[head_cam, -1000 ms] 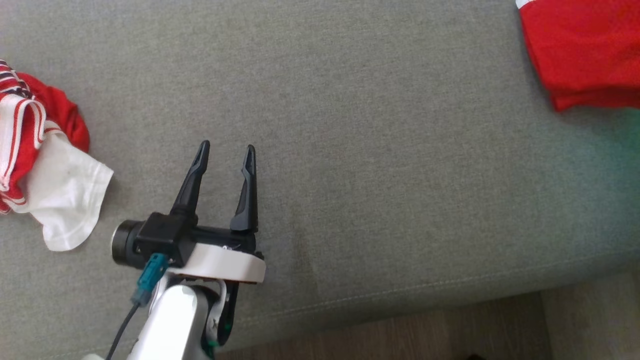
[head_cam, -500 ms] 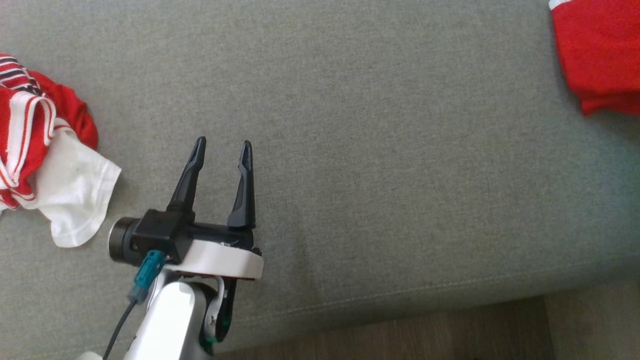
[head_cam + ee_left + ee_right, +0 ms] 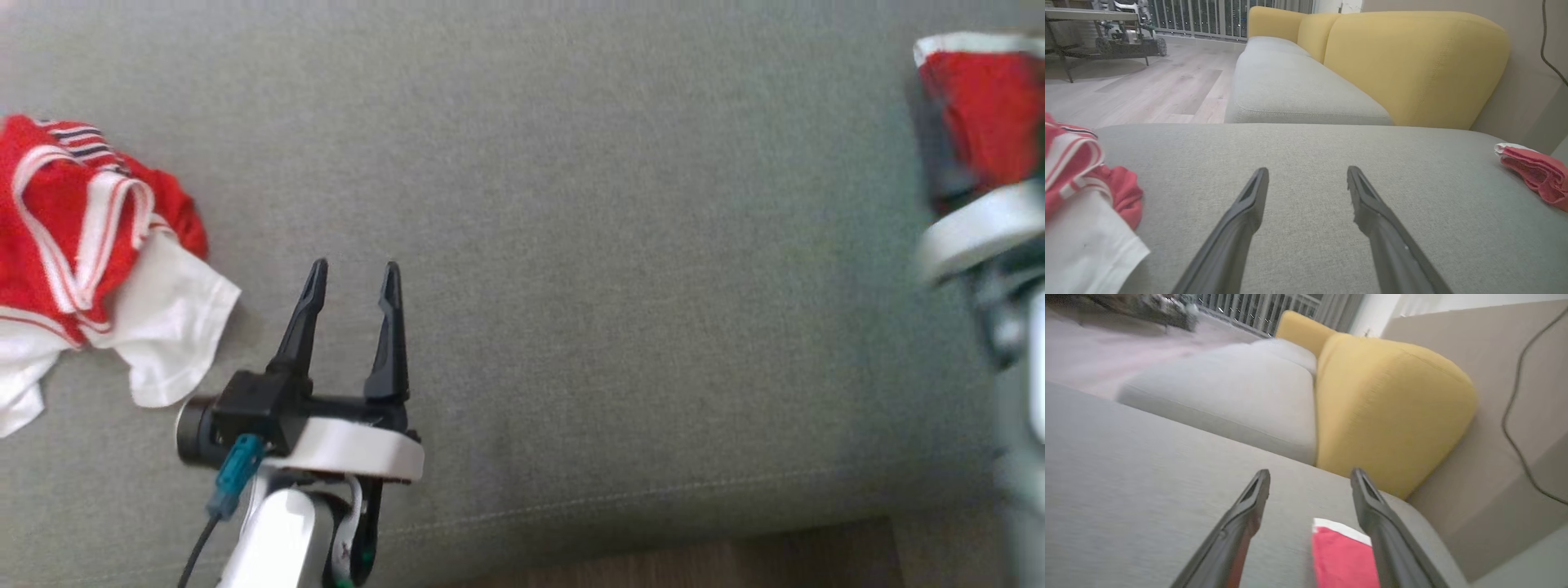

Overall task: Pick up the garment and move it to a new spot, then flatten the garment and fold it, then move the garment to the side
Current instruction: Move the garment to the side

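A folded red garment (image 3: pixel 984 106) with a white edge lies at the far right of the grey sofa seat (image 3: pixel 612 286). My right gripper (image 3: pixel 1310 475) hovers open just above it, the red cloth (image 3: pixel 1343 559) showing low between the fingers and free of them. The arm's blurred pale wrist (image 3: pixel 971 233) is at the head view's right edge. My left gripper (image 3: pixel 353 273) stands open and empty over the seat's front left. In the left wrist view the left gripper (image 3: pixel 1306 175) points along the seat, with the folded garment (image 3: pixel 1535 175) far to the right.
A crumpled red-and-white striped garment (image 3: pixel 90 269) lies at the seat's left, close beside my left gripper, and again in the left wrist view (image 3: pixel 1081 192). Yellow back cushions (image 3: pixel 1412 61) rise behind. The seat's front edge drops to wooden floor (image 3: pixel 735 559).
The head camera has shifted. My right arm's wrist has come into the head view at the right edge, beside the folded garment. The left gripper stays open in place.
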Tool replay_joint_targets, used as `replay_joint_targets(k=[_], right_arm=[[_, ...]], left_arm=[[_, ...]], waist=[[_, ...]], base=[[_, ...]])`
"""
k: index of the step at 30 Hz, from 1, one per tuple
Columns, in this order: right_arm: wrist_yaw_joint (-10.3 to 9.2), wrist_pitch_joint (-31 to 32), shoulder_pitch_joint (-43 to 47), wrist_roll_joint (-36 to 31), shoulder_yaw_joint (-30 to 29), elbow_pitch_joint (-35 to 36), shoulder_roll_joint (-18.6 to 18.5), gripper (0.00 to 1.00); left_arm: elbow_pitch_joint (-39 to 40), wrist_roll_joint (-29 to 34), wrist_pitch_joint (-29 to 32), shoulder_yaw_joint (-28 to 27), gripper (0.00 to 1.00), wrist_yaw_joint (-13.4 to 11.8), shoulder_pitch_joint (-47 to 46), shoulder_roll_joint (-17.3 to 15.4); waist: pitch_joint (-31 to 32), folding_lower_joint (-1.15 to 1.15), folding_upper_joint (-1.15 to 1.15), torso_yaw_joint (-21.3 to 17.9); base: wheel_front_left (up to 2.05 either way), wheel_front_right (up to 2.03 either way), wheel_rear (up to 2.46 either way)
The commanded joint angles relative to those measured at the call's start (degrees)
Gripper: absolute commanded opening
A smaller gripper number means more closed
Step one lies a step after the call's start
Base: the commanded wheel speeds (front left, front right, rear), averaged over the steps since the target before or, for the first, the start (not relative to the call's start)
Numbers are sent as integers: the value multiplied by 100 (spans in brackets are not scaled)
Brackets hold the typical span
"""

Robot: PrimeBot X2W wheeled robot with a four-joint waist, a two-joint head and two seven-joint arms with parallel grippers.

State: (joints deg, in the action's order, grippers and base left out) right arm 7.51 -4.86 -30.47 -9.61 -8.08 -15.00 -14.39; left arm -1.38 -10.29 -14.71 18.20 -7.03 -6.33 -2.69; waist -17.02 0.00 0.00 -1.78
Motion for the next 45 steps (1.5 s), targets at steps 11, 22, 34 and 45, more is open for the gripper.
replay_joint_targets(k=[11,22,34,45], right_arm=[[-2,-1009,1361,1303,1166,378,1029,100],[-2,-1013,2640,1841,945,1076,1148,100],[-2,-1013,3374,1993,913,1037,1150,100],[-2,-1013,3407,2060,928,998,1150,100]], left_arm=[[362,-99,-29,-465,100,-432,444,-19],[580,74,-29,-649,100,-223,1014,-19],[251,129,-29,-913,100,180,1462,-19],[157,201,-29,-937,100,132,1446,-19]], waist=[[959,0,0,581],[1441,0,0,809],[1786,0,0,637],[1812,0,0,596]], base=[[0,0,0],[0,0,0],[0,0,0],[0,0,0]])
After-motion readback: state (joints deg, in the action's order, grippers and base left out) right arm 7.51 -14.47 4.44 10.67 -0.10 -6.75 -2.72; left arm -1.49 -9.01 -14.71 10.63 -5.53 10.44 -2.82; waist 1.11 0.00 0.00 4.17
